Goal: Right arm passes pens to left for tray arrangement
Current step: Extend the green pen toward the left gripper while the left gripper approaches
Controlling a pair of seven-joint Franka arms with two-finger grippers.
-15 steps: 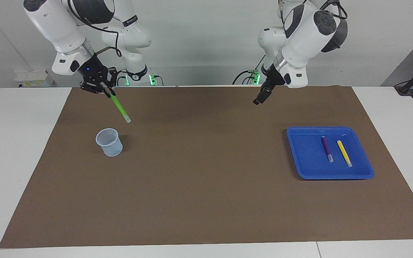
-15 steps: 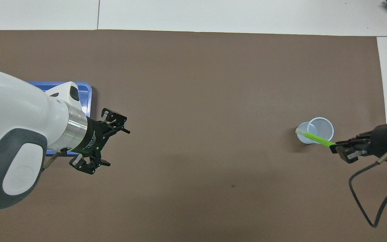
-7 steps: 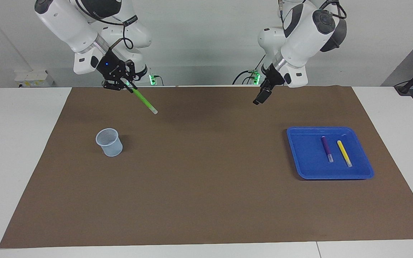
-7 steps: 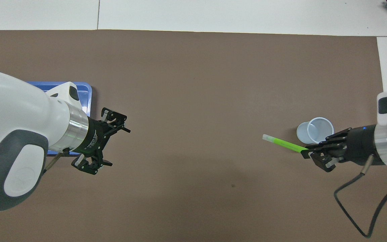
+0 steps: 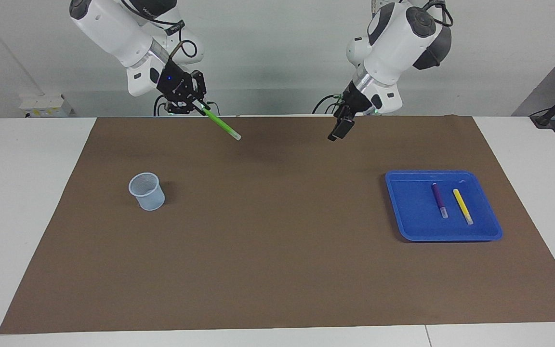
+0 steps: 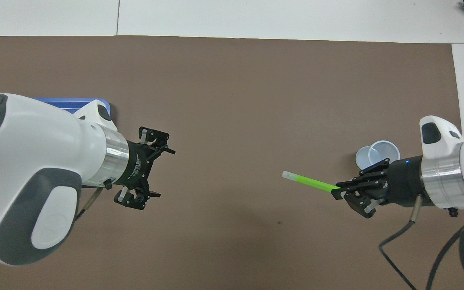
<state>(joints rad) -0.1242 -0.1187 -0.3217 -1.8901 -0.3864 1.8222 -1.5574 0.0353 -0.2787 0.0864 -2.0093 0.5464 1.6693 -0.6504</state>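
Note:
My right gripper (image 5: pixel 201 107) (image 6: pixel 336 189) is shut on one end of the bright green pen (image 5: pixel 221 125) (image 6: pixel 310 182), held high over the brown mat with its whitish tip pointing toward the left arm's end. Up in the air over the mat, my left gripper (image 5: pixel 336 132) (image 6: pixel 162 173) stands open with nothing in it, facing the green pen across a wide gap. The blue tray (image 5: pixel 407 217) (image 6: pixel 71 102) lies at the left arm's end; the purple pen (image 5: pixel 439 198) and the yellow pen (image 5: pixel 462 205) lie side by side in it. The left arm hides most of the tray in the overhead view.
A small translucent pale blue cup (image 5: pixel 147 191) (image 6: pixel 379 155) stands upright on the brown mat (image 5: pixel 277 250) at the right arm's end. White table surface (image 5: pixel 27 193) borders the mat on three sides.
The right arm has lifted the green pen away from above the cup and carried it toward the middle. The left arm has shifted a little toward the middle, still open.

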